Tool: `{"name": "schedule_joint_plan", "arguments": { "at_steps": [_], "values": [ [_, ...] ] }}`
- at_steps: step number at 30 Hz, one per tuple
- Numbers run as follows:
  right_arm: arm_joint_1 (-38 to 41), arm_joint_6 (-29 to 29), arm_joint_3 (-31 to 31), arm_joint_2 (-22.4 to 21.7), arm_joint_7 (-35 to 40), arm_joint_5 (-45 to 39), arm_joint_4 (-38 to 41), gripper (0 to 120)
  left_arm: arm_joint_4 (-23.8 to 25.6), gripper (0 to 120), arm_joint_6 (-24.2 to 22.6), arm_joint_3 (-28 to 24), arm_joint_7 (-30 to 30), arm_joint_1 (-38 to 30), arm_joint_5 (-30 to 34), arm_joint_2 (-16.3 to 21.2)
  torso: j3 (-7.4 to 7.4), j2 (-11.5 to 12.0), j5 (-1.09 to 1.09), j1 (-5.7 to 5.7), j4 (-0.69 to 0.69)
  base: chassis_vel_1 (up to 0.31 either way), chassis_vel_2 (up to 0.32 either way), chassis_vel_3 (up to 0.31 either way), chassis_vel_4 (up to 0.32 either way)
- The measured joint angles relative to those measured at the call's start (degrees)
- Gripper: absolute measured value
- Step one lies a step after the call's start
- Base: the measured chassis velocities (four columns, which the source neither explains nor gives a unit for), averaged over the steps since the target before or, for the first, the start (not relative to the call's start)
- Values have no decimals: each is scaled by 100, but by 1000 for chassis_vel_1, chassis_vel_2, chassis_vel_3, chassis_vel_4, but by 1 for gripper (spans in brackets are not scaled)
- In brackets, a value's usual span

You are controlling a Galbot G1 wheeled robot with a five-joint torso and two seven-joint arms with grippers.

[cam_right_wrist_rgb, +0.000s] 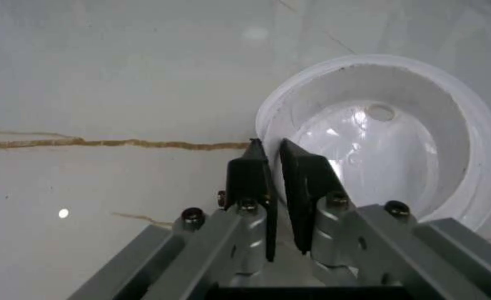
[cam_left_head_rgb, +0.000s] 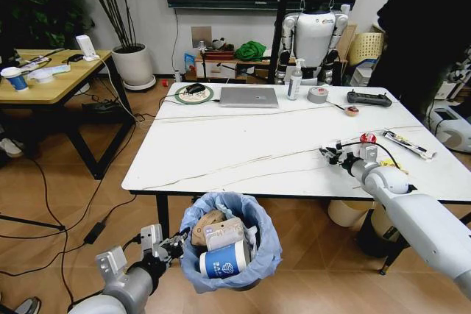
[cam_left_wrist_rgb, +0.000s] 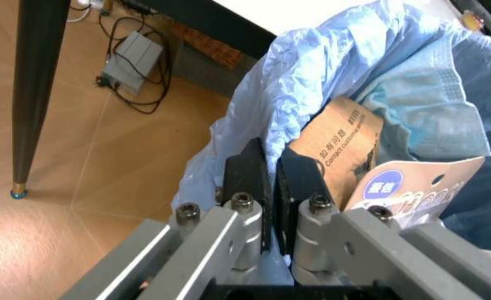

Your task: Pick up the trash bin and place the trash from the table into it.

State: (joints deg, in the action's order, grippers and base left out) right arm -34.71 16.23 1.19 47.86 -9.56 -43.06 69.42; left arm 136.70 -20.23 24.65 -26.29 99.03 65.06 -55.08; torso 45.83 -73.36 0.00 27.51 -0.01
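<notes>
Left end effector (cam_left_wrist_rgb: 270, 164) is pinched tight on the blue-bagged trash bin (cam_left_head_rgb: 229, 244), hanging at 6 o'clock off the bench (cam_left_head_rgb: 243, 148) edge, while my right end effector (cam_right_wrist_rgb: 272, 164) is clamped on the white lid (cam_right_wrist_rgb: 379, 134) at 3 o'clock.

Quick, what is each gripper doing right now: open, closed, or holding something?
Left gripper: closed on the rim of the trash bin, pinching its blue bag.
Right gripper: closed on the rim of the white round lid, over the table.
</notes>
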Motion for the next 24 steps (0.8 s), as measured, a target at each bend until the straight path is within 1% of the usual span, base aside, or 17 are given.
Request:
{"name": "schedule_joint_plan", "arguments": {
  "at_steps": [2, 6, 8, 11, 13, 14, 16, 18, 19, 20, 22, 24],
  "values": [
    [6, 0, -8, -13, -1, -3, 17, 0, -1, 0, 0, 0, 0, -5, 1, 0, 0, 0, 0, 0, 0, 0, 0, 0, 0],
    [-26, 9, -7, -71, -20, -68, 200, 0, -5, 0, 0, -1, 0, -12, 2, 2, 1, 1, 2, 0, 0, 0, 0, 0, 0],
    [-106, 12, 41, -152, -32, -169, 440, 0, -7, 0, 0, -4, 0, -15, 3, 5, 1, 1, 4, 1, 1, 0, 0, 0, 0],
    [-295, 14, 140, -389, -70, -395, 1109, 0, -9, 0, 1, -14, 3, -14, 3, 6, 1, 1, -1, 1, 2, 0, 0, 0, 0],
    [-487, -17, 187, -695, -128, -537, 1841, 0, -12, 0, 1, -24, 11, 0, -1, 20, 1, 1, 1, 1, -1, 0, 0, 0, 0],
    [-487, -17, 187, -695, -128, -537, 1841, 0, -12, 0, 1, -24, 11, 0, -1, 20, 1, 1, 1, 1, -1, 0, 0, 0, 0],
    [-627, -75, 193, -992, -178, -708, 2553, 0, -7, 0, 2, -25, 14, 8, -2, 31, 0, 2, 0, 0, 0, 0, 0, 0, 0],
    [-762, -205, 194, -1307, -313, -905, 3284, 0, 12, 0, 2, -16, 17, 19, -2, 42, 0, 1, -5, 1, 1, 0, 0, 0, 0],
    [-823, -303, 184, -1463, -417, -977, 3618, 0, 22, 0, 1, -10, 18, 19, -2, 49, 0, 1, 2, 0, 1, 0, 0, 0, 0],
    [-823, -303, 184, -1463, -417, -977, 3618, 0, 22, 0, 1, -10, 18, 19, -2, 49, 0, 1, 2, 0, 1, 0, 0, 0, 0],
    [-883, -516, 101, -1744, -612, -1027, 4172, 0, 31, 0, 3, 5, 19, 20, -2, 59, 0, 1, -3, 0, 0, 0, 0, 0, 0],
    [-885, -700, -134, -1976, -767, -1089, 4785, 0, 38, 0, 3, 9, 19, 16, -2, 62, 0, 1, -1, 0, -1, 0, 0, 0, 0]
  ]
}}
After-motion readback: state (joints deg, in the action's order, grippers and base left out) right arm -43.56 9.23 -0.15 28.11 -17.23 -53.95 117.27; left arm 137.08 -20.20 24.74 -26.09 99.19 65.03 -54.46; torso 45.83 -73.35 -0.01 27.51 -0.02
